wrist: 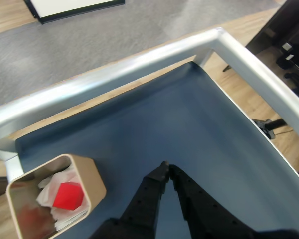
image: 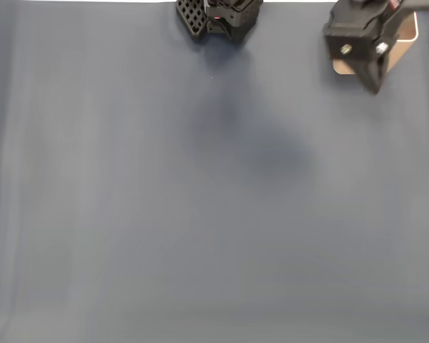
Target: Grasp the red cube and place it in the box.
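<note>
Dark blue matting [wrist: 189, 129] covers the table, edged by a silvery metal rail [wrist: 139, 62] with wooden floor and grey carpet beyond. Wrist view: the gripper [wrist: 166, 168] holds nothing, its black fingertips closed almost to touching, while the red cube [wrist: 68, 195] already lies inside the box [wrist: 87, 172], on crumpled white paper [wrist: 57, 186], to the gripper's lower left. Fixed view: the box [image: 409, 36] stands at the top right corner, partly behind the black arm [image: 361, 39], so judged from this the placing appears done.
</note>
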{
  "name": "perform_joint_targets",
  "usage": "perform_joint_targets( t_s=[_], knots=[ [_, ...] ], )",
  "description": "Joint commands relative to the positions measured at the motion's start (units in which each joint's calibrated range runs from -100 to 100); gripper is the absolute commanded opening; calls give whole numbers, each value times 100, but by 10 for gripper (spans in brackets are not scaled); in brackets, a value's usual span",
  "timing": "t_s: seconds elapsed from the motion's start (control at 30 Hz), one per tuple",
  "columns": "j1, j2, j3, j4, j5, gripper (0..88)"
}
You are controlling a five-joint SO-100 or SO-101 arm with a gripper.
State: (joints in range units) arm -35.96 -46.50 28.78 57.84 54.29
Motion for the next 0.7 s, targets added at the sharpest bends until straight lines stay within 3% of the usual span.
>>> perform_joint_targets(
  t_s=[0.0, 0.67],
  knots=[
    [668, 16, -280, -175, -39, 1],
    [3330, -54, 167, -527, -313, 1]
  ],
)
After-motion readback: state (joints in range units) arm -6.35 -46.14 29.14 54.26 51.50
